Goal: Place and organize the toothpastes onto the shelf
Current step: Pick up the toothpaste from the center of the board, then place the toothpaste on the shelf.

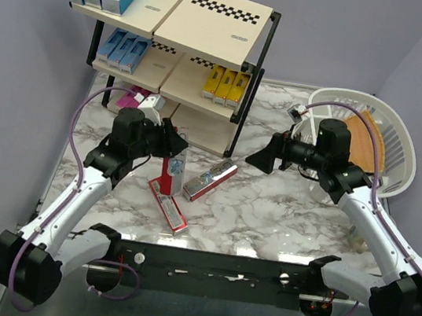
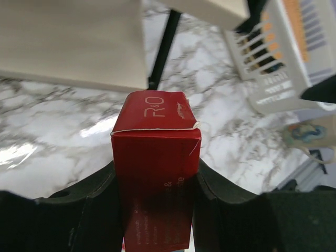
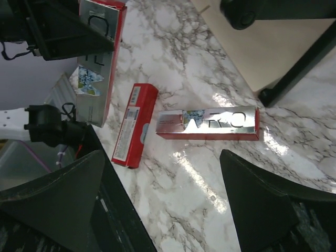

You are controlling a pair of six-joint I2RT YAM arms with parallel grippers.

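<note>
A red toothpaste box (image 1: pixel 174 175) is held upright above the marble table (image 1: pixel 266 214), just near of the shelf (image 1: pixel 216 16), clamped between the jaws of the left gripper (image 1: pixel 170 152). Two more red boxes lie flat below it, one nearer (image 1: pixel 168 206) and one to its right (image 1: pixel 210 180). Further right, near the white basket (image 1: pixel 397 138), the right gripper (image 1: pixel 262 159) hangs with jaws wide apart, holding nothing.

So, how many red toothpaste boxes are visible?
3. The left gripper holds one red box; a second red box lies on the table nearer the arm bases; a third red box lies right of both. Others may be hidden.
</note>
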